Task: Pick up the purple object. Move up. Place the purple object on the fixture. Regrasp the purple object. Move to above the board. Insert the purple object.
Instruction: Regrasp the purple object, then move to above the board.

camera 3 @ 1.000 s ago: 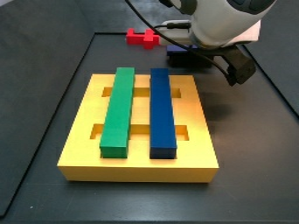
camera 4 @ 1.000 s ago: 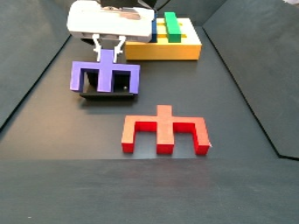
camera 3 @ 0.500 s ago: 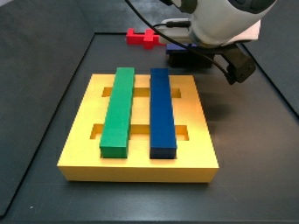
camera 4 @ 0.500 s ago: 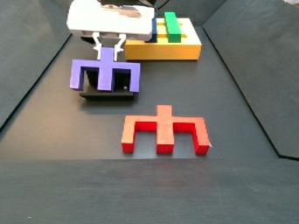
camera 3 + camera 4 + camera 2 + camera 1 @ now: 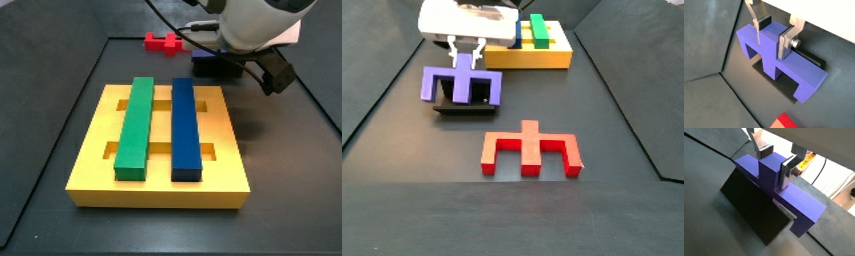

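The purple object (image 5: 462, 87) leans on the black fixture (image 5: 462, 108), legs pointing away from the board. My gripper (image 5: 469, 62) hangs right over it, beside the yellow board's end. In both wrist views the silver fingers stand on either side of the raised centre tab, shut on it: gripper (image 5: 774, 168), gripper (image 5: 771, 50). The crossbar of the purple object (image 5: 804, 208) overhangs the fixture (image 5: 751, 213). In a side view the arm's white hand hides most of the purple piece and the fixture.
A green bar (image 5: 135, 125) and a long blue bar (image 5: 187, 125) lie in slots on the board (image 5: 94, 180). A red notched piece (image 5: 533, 150) lies on the dark floor beyond the fixture, away from the board. Low black walls edge the work area.
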Motion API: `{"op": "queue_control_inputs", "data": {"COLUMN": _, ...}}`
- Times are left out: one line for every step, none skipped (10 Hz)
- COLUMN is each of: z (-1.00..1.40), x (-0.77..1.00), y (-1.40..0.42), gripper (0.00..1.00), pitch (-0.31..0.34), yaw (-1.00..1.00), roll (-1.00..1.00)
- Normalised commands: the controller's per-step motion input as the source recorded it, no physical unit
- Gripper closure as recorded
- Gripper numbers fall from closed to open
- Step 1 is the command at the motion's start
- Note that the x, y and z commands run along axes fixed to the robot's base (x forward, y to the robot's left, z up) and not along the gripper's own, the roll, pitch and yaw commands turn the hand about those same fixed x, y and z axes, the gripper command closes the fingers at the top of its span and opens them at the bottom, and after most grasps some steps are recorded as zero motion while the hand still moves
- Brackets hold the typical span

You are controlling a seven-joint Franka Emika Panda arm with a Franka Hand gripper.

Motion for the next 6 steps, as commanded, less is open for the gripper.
{"op": "queue_control_inputs", "data": {"z": 0.00, "x": 0.00, "y": 0.00, "gripper": 1.00, "pitch": 0.000, "yaw": 0.00, "roll": 0.00}}
{"op": "queue_control_inputs", "data": {"z": 0.00, "x": 0.00, "y": 0.00, "gripper": 1.00, "pitch": 0.000, "yaw": 0.00, "roll": 0.00}}
{"op": "queue_control_inputs", "data": {"z": 0.00, "x": 0.00, "y": 0.00, "gripper": 1.00, "pitch": 0.000, "yaw": 0.00, "roll": 0.00}}
{"op": "queue_control_inputs", "data": {"z": 0.00, "x": 0.00, "y": 0.00, "gripper": 1.00, "pitch": 0.000, "yaw": 0.00, "roll": 0.00}}
{"op": "queue_control_inputs", "data": {"z": 1.40, "x": 0.00, "y": 0.00, "gripper": 1.00, "pitch": 0.000, "yaw": 0.00, "roll": 0.00}}
{"op": "queue_control_inputs", "data": {"z": 1.40, "x": -0.04, "y": 0.02, "gripper": 1.00, "pitch": 0.058, "yaw": 0.00, "roll": 0.03}}
